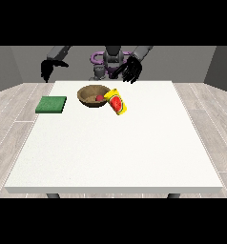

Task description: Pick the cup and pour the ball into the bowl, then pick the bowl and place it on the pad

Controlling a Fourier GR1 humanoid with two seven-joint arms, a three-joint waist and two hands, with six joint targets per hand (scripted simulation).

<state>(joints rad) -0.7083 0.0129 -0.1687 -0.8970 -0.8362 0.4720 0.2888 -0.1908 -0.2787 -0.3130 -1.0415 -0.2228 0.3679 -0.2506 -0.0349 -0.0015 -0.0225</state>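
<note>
Cup (117, 101) tilted, top toward bowl (90, 90); both hands' fingers curled, holding nothing.

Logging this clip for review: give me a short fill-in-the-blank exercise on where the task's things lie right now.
1. The red ball lies inside the ____.
2. The yellow cup lies tipped beside the bowl, held by ____ hand.
3. The pad beside the bowl is coloured ____.
4. The pad lies toward the view's ____ side.

Missing words: bowl; neither; green; left
</note>
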